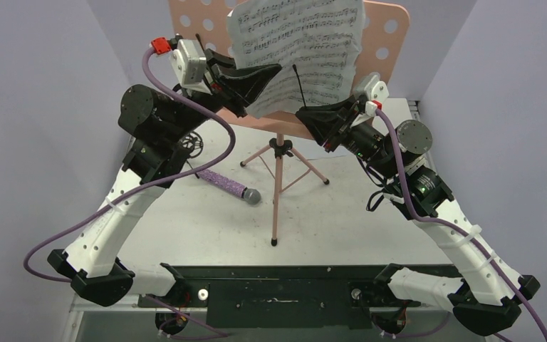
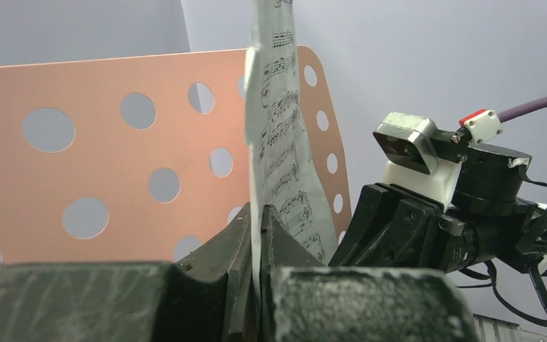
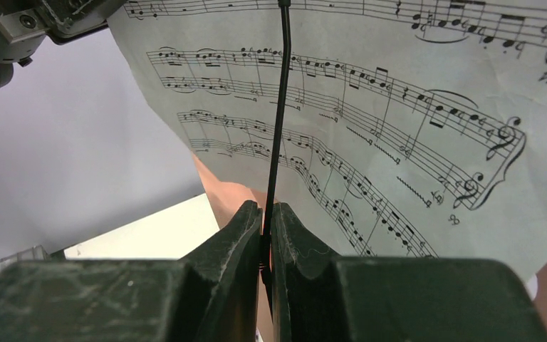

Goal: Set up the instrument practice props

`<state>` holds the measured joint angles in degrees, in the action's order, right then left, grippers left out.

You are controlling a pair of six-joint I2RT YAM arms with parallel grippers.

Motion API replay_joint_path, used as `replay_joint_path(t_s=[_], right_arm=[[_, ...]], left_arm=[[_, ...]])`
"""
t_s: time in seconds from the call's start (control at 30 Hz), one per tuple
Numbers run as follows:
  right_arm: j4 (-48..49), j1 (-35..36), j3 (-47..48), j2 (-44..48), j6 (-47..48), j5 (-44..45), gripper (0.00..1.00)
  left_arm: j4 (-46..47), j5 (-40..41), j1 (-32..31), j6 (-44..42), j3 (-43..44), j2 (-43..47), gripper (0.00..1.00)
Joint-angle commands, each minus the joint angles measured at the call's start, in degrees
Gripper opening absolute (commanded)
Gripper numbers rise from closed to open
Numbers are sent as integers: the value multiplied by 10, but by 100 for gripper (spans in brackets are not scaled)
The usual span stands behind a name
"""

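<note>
The pink music stand stands on its tripod at the table's middle back. White sheet music leans on its perforated desk; I cannot tell one page from two. My left gripper is shut on the sheet's lower left edge, as the left wrist view shows with the paper between the jaws. My right gripper is shut on a thin black wire arm that lies across the sheet. The purple glitter microphone lies on the table. The black mic holder is partly hidden behind my left arm.
The stand's pink legs spread across the table's middle, one foot near the front. Grey walls close in left, right and behind. The right gripper's body sits close beside the left gripper at the desk.
</note>
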<state>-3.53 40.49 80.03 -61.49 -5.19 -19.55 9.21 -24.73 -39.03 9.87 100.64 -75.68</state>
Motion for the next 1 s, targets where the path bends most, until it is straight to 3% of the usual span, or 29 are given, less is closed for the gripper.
replay_joint_path(t_s=[0.0,0.23,0.37,0.53,0.77,0.97], right_arm=[[58,1,31,10,-15,-14,5],[55,1,30,9,-19,-1,5],[54,0,27,9,-22,8,5],[55,1,22,10,-24,18,5],[56,1,18,10,-26,19,5],[59,0,13,15,-30,17,5]], left_arm=[[43,-19,-3,34,1,-11,0],[27,15,-3,8,-32,15,47],[1,58,-3,-21,-50,41,65],[-6,109,-2,-46,-92,87,70],[-17,114,2,-49,-124,113,53],[-36,144,3,-59,-138,112,54]])
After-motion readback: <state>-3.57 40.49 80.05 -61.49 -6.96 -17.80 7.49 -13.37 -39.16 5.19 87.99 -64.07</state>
